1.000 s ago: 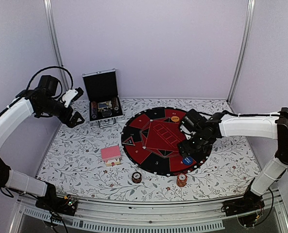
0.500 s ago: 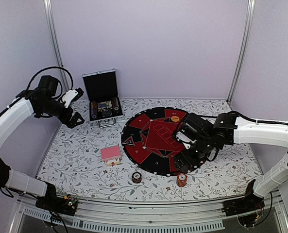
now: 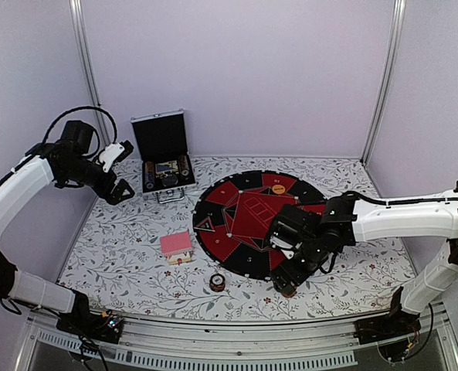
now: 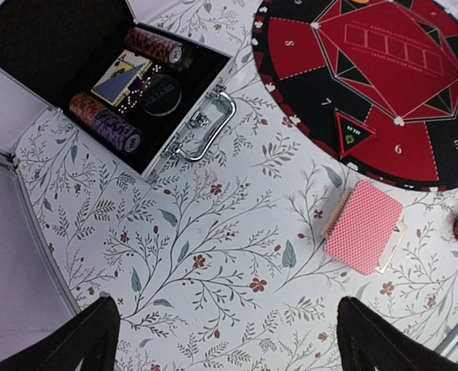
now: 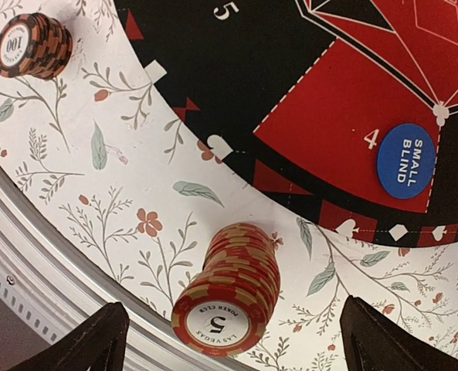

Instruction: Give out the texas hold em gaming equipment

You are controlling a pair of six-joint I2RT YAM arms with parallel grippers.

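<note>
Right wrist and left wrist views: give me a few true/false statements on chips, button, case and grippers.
1. The blue button lies on the round mat. True.
2. The red chip stack stands on the mat. False: it stands on the floral cloth, just outside the mat's edge.
3. The right gripper is shut on the red chip stack. False: it is open, with the stack between its fingers and untouched.
4. The case stands open. True.
5. The left gripper holds the pink card box. False: it is open and empty, and the box lies on the cloth beside the mat.
</note>
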